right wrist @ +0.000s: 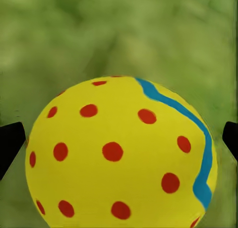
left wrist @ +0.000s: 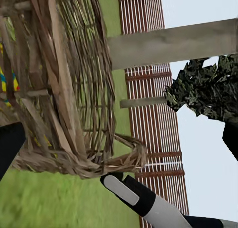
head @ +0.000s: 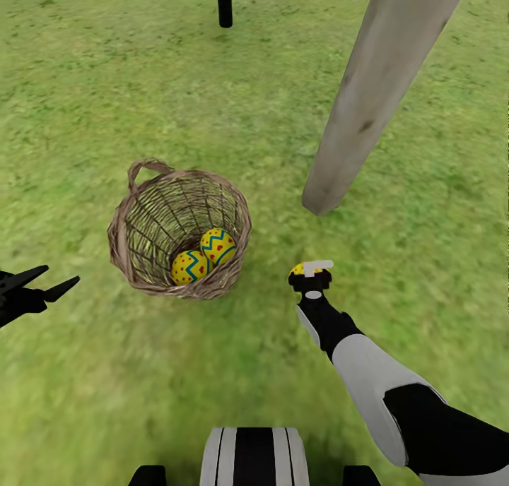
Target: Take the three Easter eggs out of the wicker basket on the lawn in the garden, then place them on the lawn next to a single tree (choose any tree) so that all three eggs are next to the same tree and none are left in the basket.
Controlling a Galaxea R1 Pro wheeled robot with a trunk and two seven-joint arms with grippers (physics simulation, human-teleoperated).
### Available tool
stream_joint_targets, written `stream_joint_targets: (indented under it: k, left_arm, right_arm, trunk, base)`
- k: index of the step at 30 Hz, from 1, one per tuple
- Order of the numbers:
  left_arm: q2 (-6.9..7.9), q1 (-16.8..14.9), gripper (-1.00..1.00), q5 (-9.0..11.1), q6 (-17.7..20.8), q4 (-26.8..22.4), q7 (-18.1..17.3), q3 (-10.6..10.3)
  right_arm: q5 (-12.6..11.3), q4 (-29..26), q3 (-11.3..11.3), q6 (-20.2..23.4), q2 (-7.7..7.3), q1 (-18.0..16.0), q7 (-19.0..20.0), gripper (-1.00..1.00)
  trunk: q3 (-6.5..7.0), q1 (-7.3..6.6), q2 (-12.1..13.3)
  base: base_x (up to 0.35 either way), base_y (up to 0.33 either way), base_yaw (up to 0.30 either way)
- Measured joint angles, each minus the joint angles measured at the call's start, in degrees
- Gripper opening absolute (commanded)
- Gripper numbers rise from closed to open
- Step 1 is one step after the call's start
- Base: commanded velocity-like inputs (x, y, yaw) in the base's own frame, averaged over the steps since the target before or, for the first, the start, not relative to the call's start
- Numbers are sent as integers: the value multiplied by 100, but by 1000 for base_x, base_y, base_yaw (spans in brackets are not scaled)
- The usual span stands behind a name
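Note:
The wicker basket [head: 141, 217] stands on the lawn [head: 85, 104] with two yellow Easter eggs [head: 189, 267] [head: 218, 246] in its bottom. A third Easter egg [head: 300, 268] [right wrist: 119, 158] lies between the fingertips [right wrist: 10, 143] of my right gripper [head: 309, 270], low over the grass in front of the tree trunk's foot [head: 325, 193]. Those fingers stand spread wide, with a thin gap beside the egg; whether the egg rests on the grass is unclear. My left gripper [head: 44, 282] is open left of the basket, whose weave [left wrist: 64, 89] is close ahead.
The pale leaning tree trunk [head: 382, 83] rises to the upper right. A thin black trunk [head: 224, 2] stands at the far top. A slatted fence [left wrist: 153, 118] and dark foliage [left wrist: 203, 89] lie beyond the basket. Grass stretches all around.

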Motion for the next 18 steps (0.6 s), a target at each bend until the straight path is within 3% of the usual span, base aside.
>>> stream_joint_targets:
  k: [14, 18]
  left_arm:
    - [3, -3, 100, -26, 2, 6, 0, -2]
    - [3, -1, 100, -55, -6, 18, 0, -14]
  right_arm:
    - [0, -10, -4, 3, 0, 0, 6, 100]
    - [-6, -25, -12, 327, 1, -1, 6, 100]
  trunk:
    - [310, -36, 19]
    - [399, -46, 24]
  base:
    - [0, 0, 0]
    - [0, 0, 0]
